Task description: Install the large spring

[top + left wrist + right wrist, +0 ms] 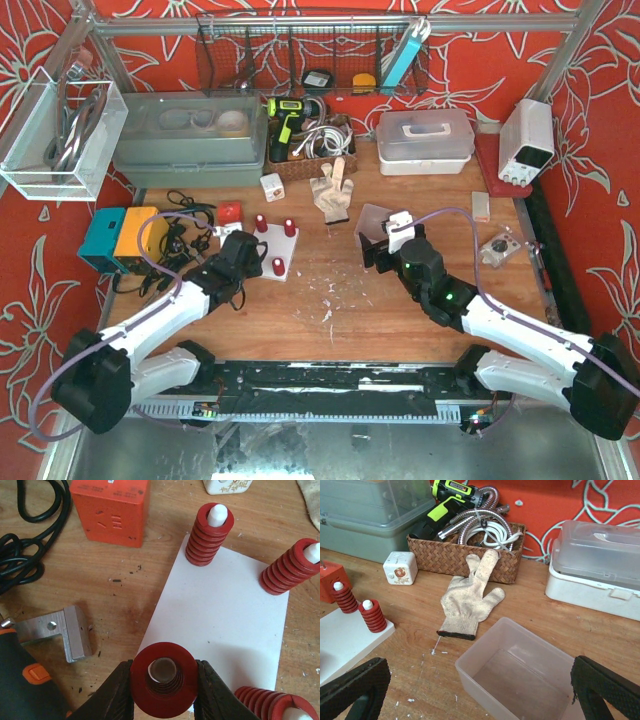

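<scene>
left gripper (165,690) clamps large red spring (163,681) end-on at near edge of white plate (220,620); pale disc visible in its bore. three red springs (209,536) sit on white pegs (218,514) at far, right and near-right corners. left of plate: orange block (111,510), metal bracket (60,635), black cable (25,540).

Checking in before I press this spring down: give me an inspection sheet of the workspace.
Surface: wooden table, scattered white chips.
Job's things: large red spring over white base plate; three springs seated on posts.
Clutter: glove, clear tub, orange block, metal bracket.
Grippers: left gripper shut on the spring; right gripper open above the tub.
Cables: black cable left of the plate.
Surroundings: red floral walls, wire rack.
</scene>
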